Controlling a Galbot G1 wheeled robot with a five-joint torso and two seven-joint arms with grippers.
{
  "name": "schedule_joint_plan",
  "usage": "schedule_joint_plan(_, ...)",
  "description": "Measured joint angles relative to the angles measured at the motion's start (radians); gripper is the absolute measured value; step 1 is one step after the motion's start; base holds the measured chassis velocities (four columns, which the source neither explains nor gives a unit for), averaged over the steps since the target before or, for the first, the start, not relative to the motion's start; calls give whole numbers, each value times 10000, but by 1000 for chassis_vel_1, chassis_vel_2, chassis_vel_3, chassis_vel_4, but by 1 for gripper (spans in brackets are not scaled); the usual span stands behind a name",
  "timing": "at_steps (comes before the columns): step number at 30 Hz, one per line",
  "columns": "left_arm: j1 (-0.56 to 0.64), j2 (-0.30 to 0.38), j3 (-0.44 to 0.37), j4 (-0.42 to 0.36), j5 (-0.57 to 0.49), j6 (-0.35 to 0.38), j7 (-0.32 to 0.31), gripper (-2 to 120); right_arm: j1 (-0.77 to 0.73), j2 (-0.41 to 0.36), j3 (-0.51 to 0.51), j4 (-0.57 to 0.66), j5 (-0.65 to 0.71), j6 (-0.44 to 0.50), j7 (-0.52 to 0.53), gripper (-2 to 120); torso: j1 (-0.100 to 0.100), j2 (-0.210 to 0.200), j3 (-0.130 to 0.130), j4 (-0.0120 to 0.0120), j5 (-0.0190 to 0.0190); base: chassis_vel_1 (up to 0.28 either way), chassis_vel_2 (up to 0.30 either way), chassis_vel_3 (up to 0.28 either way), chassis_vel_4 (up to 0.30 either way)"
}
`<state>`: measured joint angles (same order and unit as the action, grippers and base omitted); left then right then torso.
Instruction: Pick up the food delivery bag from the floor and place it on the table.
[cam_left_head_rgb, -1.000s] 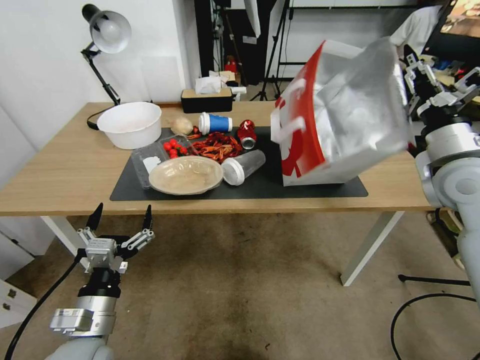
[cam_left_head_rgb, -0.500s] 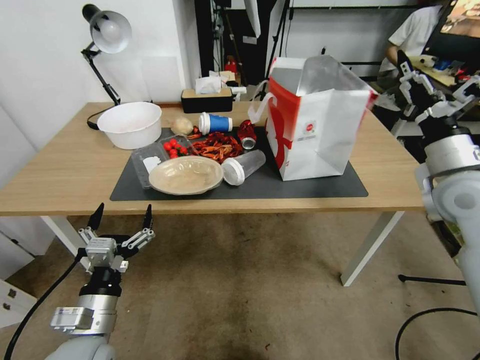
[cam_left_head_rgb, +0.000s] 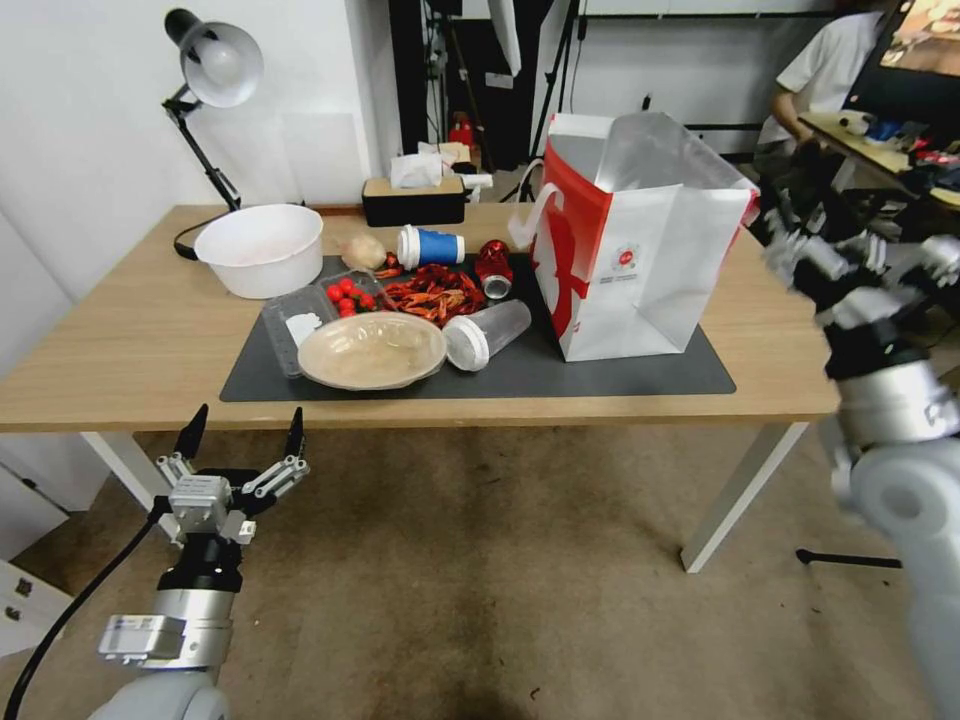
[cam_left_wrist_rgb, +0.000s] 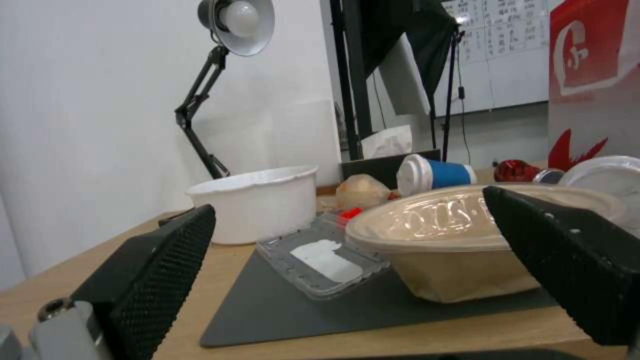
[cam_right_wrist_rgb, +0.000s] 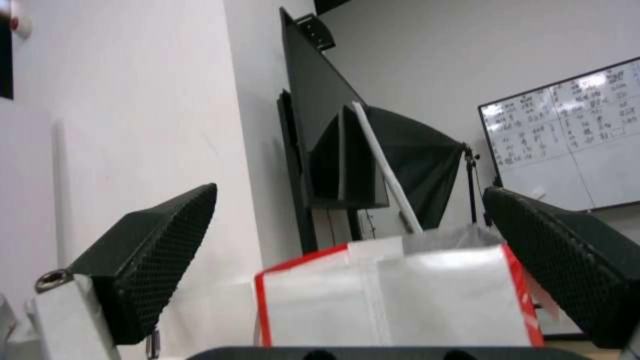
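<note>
**One bag up on the table, both grippers empty**

One long light-wood table (cam_left_head_rgb: 120, 350) filled the middle of the head view, with the brownish floor (cam_left_head_rgb: 500, 590) spread beneath it and a dark grey mat (cam_left_head_rgb: 600, 375) lying along its top. On the right end of that mat the food delivery bag (cam_left_head_rgb: 650, 270) stood upright, mouth open, red side panel toward the clutter, a white loop handle hanging off its left edge, the small round red logo on its white face. Out past the bag's right side, and apart from it, was the right gripper (cam_left_head_rgb: 862, 262), blurred in the head view; its own wrist camera showed its black fingers (cam_right_wrist_rgb: 157, 250) spread wide, with the bag's top edge between and beyond them, nothing held. The left gripper (cam_left_head_rgb: 240, 432) hung low in front of the table's near edge, above the floor, fingers apart and empty. Then the smaller stuff on and around the mat's left: a white bowl (cam_left_head_rgb: 262, 248), a tan lidded bowl (cam_left_head_rgb: 372, 350), red crawfish (cam_left_head_rgb: 432, 292), a blue cup (cam_left_head_rgb: 432, 246) on its side
</note>
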<state>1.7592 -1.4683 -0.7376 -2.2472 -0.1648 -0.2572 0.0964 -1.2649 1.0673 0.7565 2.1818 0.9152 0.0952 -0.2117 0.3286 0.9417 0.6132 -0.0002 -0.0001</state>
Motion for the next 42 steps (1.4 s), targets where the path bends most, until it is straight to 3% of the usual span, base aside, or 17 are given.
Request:
schedule_joint_plan(7,25,0,-4,17,3,-2,-11,100,-915,726,-53,69,-1500,475,-714,100,0,0,0,1,1,0,0,0,0)
schedule_joint_plan(14,-2,44,-49,184,54,27,28,100,-1685,1521,-245,74,-2769,774,-783,100,0,0,0,1,0,0,0,0,0)
schedule_joint_plan(22,-57,27,-34,532,54,26,277,100,-2176,2479,-368,33,-3857,1093,-985,100,0,0,1,2,0,0,0,0,0)
schedule_joint_plan(27,-89,23,-30,594,53,26,300,100,-2318,2672,-338,19,-4088,1088,-1068,100,0,-1,1,2,0,0,0,0,0)
schedule_joint_plan(34,-357,8,-39,1539,101,-264,483,100,-3040,3774,-529,-673,-5625,1210,-860,100,0,-1,1,1,0,0,0,0,0)
schedule_joint_plan(42,-441,7,-27,1909,122,-523,545,100,-3495,4255,-722,-1134,-6090,1282,-617,100,0,-1,1,1,1,0,0,0,0)
